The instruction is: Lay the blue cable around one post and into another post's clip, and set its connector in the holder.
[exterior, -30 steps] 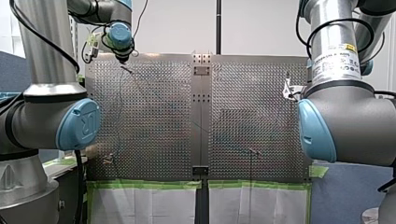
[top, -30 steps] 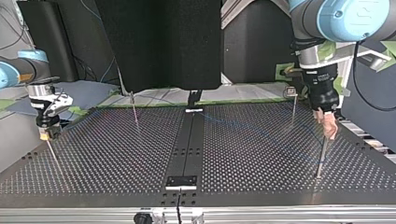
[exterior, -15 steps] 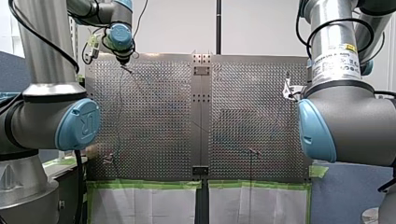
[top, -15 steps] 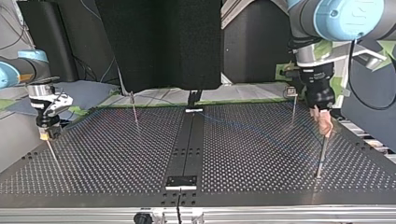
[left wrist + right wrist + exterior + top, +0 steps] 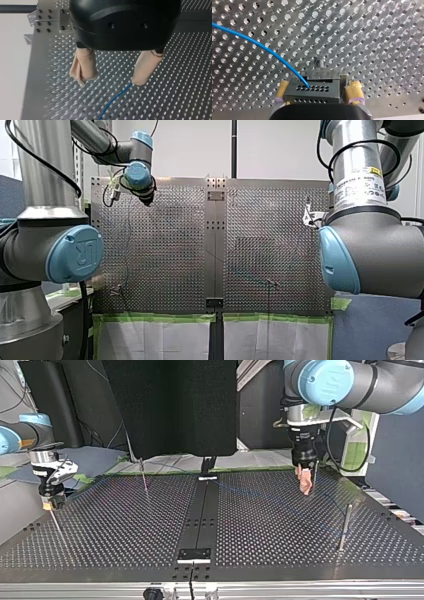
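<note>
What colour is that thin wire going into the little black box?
The wire is blue, clearest in the right wrist view, curving into the box.

Blue cable (image 5: 115,97) partly out of view

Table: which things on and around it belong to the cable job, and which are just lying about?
Job: blue cable; connector, gripped in my right arm's jaws; posts.
Lying about: green tape; white sheets; black panel.
</note>
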